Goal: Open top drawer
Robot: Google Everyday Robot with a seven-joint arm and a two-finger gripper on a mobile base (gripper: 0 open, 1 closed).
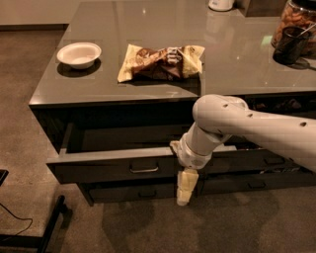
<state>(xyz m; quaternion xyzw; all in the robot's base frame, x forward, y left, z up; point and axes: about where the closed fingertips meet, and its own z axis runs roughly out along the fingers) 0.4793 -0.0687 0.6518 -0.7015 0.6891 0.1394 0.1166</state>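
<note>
The top drawer (98, 167) is a wide dark grey-brown drawer under the counter. It stands pulled out toward me, its inside dark and open at the top. Its small loop handle (143, 168) sits on the flat front. My gripper (184, 190) hangs from the white arm (256, 131), pointing down in front of the drawer front, just right of the handle and apart from it. It holds nothing that I can see.
A grey counter (237, 64) carries a white bowl (79, 53), a yellow-and-brown snack bag (160, 62), a dark cup (290, 45) and a jar (297, 15). Slimmer drawers (247, 184) sit below and to the right. A black stand leg (47, 232) lies on the carpet at left.
</note>
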